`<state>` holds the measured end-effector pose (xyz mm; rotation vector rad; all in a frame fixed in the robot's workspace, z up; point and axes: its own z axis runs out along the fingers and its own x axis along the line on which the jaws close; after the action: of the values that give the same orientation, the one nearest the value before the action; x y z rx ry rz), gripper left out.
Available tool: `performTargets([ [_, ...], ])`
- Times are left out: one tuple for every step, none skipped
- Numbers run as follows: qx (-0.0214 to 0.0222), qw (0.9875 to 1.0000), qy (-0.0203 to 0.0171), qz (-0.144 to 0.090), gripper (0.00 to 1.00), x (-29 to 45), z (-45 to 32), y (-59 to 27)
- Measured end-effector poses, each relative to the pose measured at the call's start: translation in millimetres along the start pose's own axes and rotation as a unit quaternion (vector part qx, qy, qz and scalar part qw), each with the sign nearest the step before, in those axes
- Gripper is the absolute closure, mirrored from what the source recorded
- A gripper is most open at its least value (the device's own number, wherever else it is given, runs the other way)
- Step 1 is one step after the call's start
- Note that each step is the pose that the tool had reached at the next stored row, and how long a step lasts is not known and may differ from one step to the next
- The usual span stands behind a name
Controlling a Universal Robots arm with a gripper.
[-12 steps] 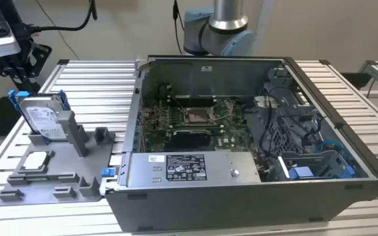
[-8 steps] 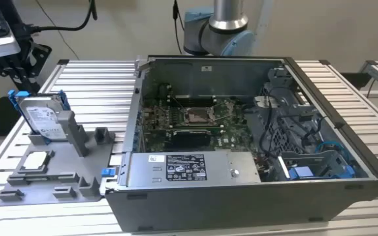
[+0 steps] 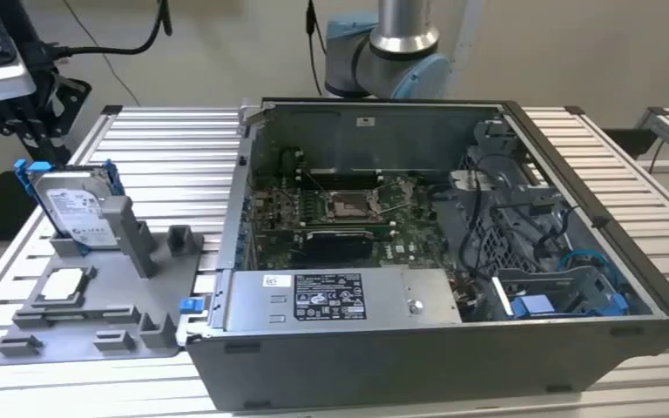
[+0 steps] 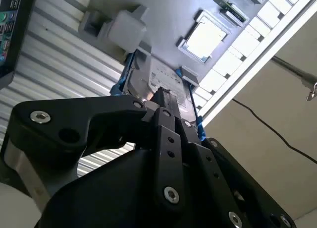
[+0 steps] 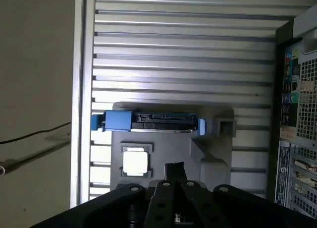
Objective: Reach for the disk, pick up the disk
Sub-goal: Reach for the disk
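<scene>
The tool (image 5: 173, 167) hangs with its fingers drawn together, gripping nothing, just above the disk (image 3: 76, 207) and, by the exterior view, apart from its top edge. The disk stands on edge in a slot of a grey fixture (image 3: 137, 324), blue frame at both ends, label facing the chip (image 3: 62, 286) that lies flat on the same fixture. The fixture sits on the slatted worktop (image 3: 172, 139), just beside an open computer case (image 3: 428, 370) on the exterior view's right.
</scene>
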<state>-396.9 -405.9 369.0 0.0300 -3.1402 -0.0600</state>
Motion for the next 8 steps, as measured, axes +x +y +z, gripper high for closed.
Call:
performTargets([
  [0.0,1.0,0.0,0.0,1.0,0.0,0.0,0.0],
  [0.0,1.0,0.0,0.0,1.0,0.1,0.0,0.2],
  [-0.0001,1.0,0.0,0.0,1.0,0.2,0.1,1.6],
  [-0.0001,1.0,0.0,0.0,1.0,0.2,0.3,4.4],
  [0.0,1.0,0.0,0.0,1.0,0.0,0.5,8.0],
  [0.0,1.0,0.0,0.0,1.0,0.0,0.9,12.5],
  [0.0,1.0,0.0,0.0,1.0,0.3,1.3,17.0],
  [0.0,1.0,0.0,0.0,1.0,0.9,1.7,21.5],
])
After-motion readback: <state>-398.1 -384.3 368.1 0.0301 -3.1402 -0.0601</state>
